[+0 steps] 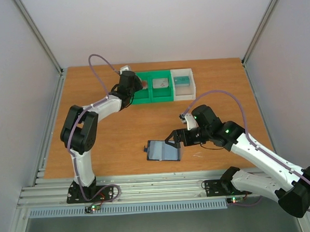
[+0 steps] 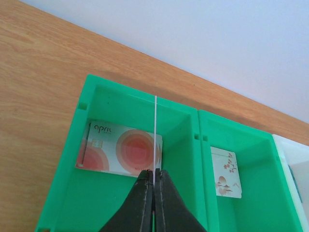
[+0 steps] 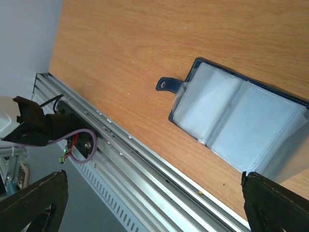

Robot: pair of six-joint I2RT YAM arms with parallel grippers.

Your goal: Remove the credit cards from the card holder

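**Left claw clamped on a card over the bins, right claw wide apart by the card holder**

Your left claw (image 2: 153, 186) is far out over the green bin (image 2: 125, 108), its jaws pressed together on a thin white card (image 2: 155, 135) that you see edge-on, standing upright above the bin's left compartment. On that compartment's floor lies the red-blotched card (image 2: 120, 152), flat and face up. The next compartment to the right holds a pale floral card (image 2: 226, 173). Further right, the white bin (image 1: 184, 96) touches the green one and holds the teal card (image 1: 182, 81).

The card holder (image 3: 236, 121) lies opened flat on the worktop (image 1: 119, 128) close to the near edge, its clear sleeves facing up and its snap tab pointing left.

Your right claw (image 1: 173, 139) is at the holder's far right corner with its jaws fully apart, gripping nothing. You cannot tell whether it touches the holder.
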